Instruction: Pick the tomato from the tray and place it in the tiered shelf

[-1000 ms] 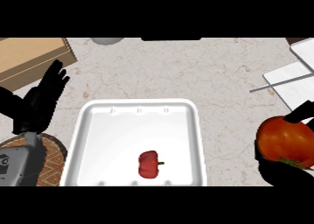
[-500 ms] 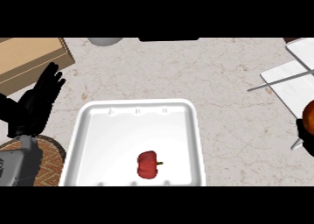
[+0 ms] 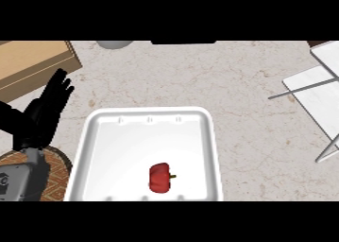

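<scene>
A white tray [image 3: 95, 156] sits on the counter at the lower middle of the head view. Inside it, near the front edge, lies a small red fruit with a short stem [image 3: 160, 177]. My left hand [image 3: 41, 117] rests just left of the tray, open with its fingers pointing up and away from me, touching nothing. The white tiered shelf [image 3: 324, 84], with thin grey rods, stands at the right edge and is partly cut off. My right hand shows nowhere, and no other red fruit shows.
A wooden block [image 3: 25, 64] lies at the upper left. A grey round object [image 3: 114, 44] and a dark one [image 3: 183, 42] sit at the far edge. A brown woven mat [image 3: 59, 176] lies under my left forearm. Bare marbled counter lies between tray and shelf.
My right hand, curled round a large red-orange tomato, slid off the right edge and is gone from view. The left hand shifted slightly. The small red fruit in the tray has not moved.
</scene>
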`<state>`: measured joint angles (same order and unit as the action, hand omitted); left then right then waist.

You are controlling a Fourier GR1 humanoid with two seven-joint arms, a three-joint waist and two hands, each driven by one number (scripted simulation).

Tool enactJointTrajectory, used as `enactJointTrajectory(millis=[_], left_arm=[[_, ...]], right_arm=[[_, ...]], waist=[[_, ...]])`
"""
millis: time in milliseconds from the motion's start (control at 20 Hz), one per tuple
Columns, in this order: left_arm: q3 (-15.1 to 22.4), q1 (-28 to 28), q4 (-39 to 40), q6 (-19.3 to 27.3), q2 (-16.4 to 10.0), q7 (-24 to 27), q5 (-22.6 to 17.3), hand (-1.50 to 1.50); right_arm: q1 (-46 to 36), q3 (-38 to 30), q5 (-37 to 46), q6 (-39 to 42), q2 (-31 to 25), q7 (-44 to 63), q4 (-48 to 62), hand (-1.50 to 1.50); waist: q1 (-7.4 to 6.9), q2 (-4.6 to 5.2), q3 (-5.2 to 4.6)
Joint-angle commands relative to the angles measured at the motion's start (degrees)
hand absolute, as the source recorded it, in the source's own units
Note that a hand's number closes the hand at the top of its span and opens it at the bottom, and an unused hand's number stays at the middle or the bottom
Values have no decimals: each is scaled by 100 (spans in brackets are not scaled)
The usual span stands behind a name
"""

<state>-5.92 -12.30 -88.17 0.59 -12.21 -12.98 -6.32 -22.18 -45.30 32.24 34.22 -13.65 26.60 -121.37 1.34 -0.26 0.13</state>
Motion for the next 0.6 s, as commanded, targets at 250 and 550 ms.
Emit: enactJointTrajectory(millis=[250, 550], left_arm=[[-120, -84, 45, -241, -97, 42, -77, 0], [78, -62, 208, -70, 150, 146, 145, 0]], right_arm=[[523, -882, -879, -209, -1286, -1232, 1598, 150], [475, -984, -438, -936, -1533, -1073, 2329, -150]], waist=[[-130, 27, -11], [-141, 33, -12]])
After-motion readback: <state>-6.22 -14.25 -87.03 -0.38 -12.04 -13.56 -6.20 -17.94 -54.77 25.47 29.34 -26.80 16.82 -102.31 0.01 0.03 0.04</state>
